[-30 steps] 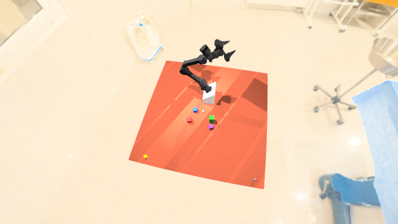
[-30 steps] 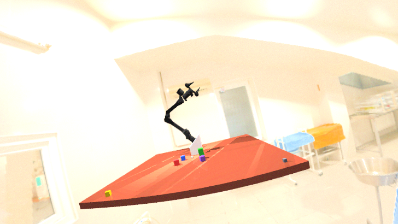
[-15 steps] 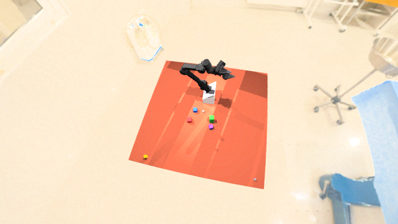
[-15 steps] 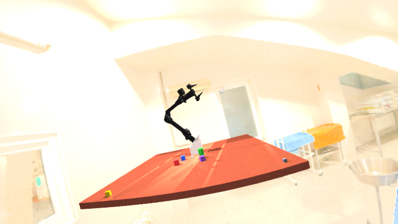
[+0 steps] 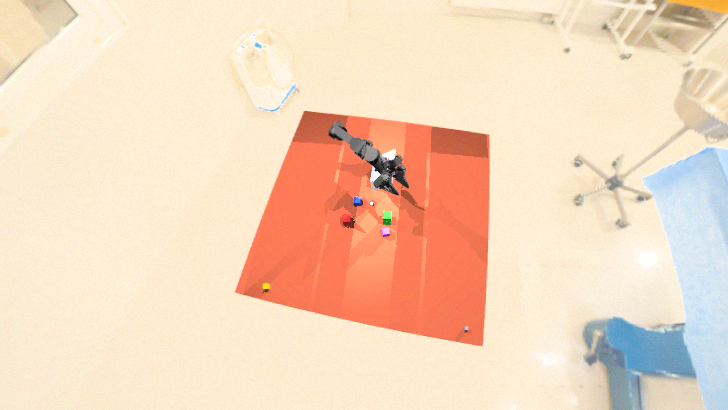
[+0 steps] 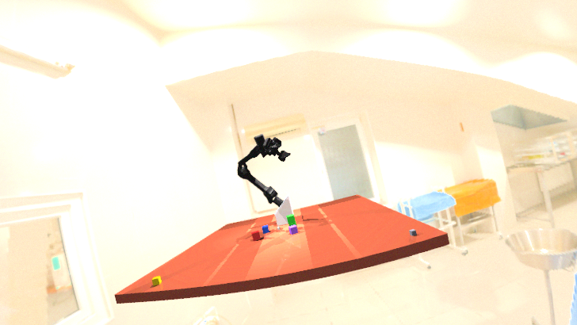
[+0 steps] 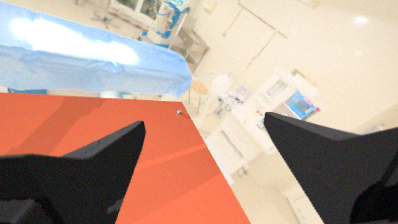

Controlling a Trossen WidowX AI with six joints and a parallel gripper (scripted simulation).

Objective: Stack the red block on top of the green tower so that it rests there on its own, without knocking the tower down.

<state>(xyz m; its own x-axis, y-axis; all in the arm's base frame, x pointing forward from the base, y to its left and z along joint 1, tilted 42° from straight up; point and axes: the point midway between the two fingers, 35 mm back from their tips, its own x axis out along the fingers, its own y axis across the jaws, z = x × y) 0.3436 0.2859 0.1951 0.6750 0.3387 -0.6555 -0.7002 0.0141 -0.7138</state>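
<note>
The red block [image 5: 346, 217] [image 6: 255, 235] sits flat on the orange-red table, left of the green tower in the top and exterior views. The green tower [image 5: 387, 217] [image 6: 291, 219] stands upright near the arm's base, with nothing on top. My gripper [image 5: 402, 190] [image 6: 287, 154] [image 7: 205, 122] is open and empty, high above the table. In the wrist view its fingers stand wide apart, with the table edge and the room beyond between them. The red block and the green tower are not in the wrist view.
A purple block [image 5: 385, 232] [image 6: 292, 229] lies just in front of the tower. A blue block [image 5: 357, 201] [image 6: 265, 228] and a tiny white cube [image 5: 371, 203] lie near the white base [image 6: 284, 212]. A yellow block [image 5: 265, 286] [image 6: 156, 280] and a small grey cube [image 5: 466, 329] [image 6: 412, 232] [image 7: 179, 112] lie near far corners.
</note>
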